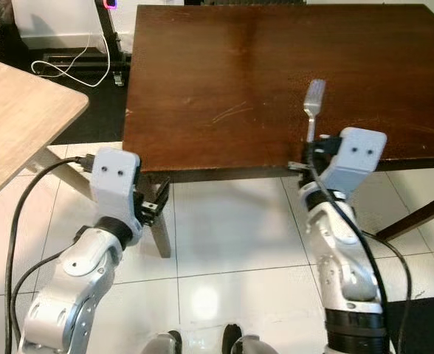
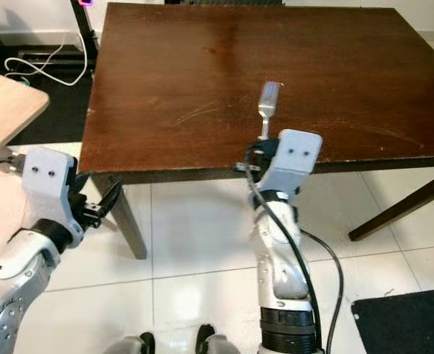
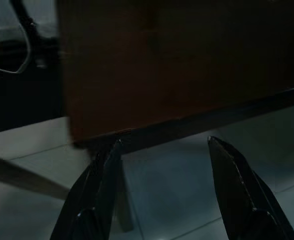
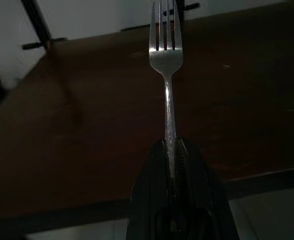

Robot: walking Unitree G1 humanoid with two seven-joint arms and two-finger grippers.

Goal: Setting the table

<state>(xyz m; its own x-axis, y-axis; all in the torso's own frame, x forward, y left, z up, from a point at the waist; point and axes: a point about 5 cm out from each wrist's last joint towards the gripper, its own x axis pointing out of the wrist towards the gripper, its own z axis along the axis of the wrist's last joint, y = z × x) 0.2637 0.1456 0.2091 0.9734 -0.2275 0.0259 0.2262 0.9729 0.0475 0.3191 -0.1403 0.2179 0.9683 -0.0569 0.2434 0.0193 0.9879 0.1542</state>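
Right wrist view: fork [image 4: 166, 65] pinched by its handle between right gripper [image 4: 173, 150] fingers, tines pointing straight out over dark table [image 4: 87, 150].

The right pincer [image 2: 262, 151] grips a fork [image 2: 266, 104] by its handle, tines pointing out over the dark table [image 2: 291, 59]. The left pincer [image 2: 102, 203] hangs open below the table's corner.

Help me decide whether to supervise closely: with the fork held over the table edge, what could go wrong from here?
The right gripper pinches the fork only at the handle's end, so it might pivot or slip. It is held just past the near edge of the dark table; released early, it could fall to the tiled floor.
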